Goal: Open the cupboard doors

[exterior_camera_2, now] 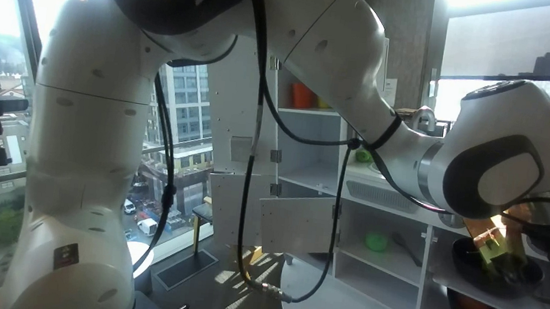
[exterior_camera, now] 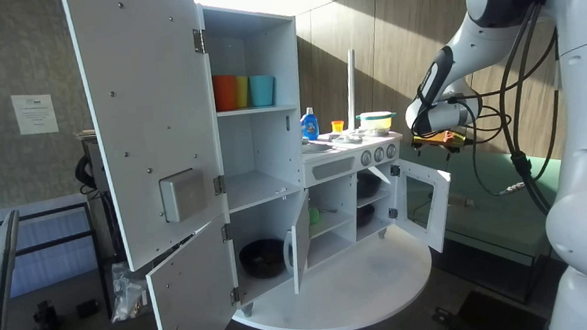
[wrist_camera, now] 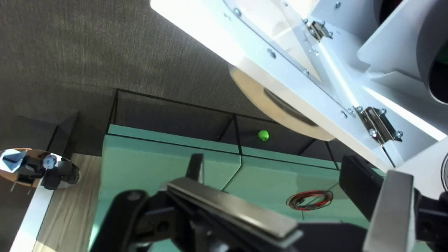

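The white toy-kitchen cupboard (exterior_camera: 265, 188) has several doors, all standing open. The tall upper door (exterior_camera: 145, 114) and the lower door (exterior_camera: 193, 296) are swung out on the left in an exterior view. The middle door (exterior_camera: 301, 244) stands out from its compartment; it also shows in an exterior view (exterior_camera_2: 298, 225). The windowed door (exterior_camera: 441, 200) is swung out at the far end; its edge and hinges show in the wrist view (wrist_camera: 266, 70). My gripper (exterior_camera: 433, 151) is open and empty, above and beyond the windowed door. In the wrist view its fingers (wrist_camera: 274, 164) are apart.
The cupboard stands on a round white table (exterior_camera: 368, 286). Cups (exterior_camera: 261, 90), a blue bottle (exterior_camera: 309, 125) and a pot (exterior_camera: 376, 120) stand on it. Dark bowls (exterior_camera: 263, 258) sit inside. A green bench (wrist_camera: 168, 161) lies beyond the gripper. Cables hang from the arm.
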Tool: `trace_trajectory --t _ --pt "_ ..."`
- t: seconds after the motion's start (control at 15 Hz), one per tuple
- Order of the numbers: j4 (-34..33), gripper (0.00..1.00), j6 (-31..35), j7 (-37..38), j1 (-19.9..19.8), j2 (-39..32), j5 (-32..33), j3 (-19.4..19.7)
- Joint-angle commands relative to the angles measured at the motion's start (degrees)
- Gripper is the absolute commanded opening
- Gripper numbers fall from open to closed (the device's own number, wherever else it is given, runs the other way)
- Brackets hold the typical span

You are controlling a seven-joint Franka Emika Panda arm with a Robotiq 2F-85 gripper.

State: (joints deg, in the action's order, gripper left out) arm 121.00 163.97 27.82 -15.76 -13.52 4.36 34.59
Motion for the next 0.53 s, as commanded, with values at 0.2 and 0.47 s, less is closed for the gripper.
trace_trajectory --t 0.2,0.47 --pt "10.2 1.0 -3.7 -15.4 0.3 13.4 10.6 0.7" --pt "15.4 1.0 -2.5 -23.2 -1.4 18.7 14.3 -3.0"
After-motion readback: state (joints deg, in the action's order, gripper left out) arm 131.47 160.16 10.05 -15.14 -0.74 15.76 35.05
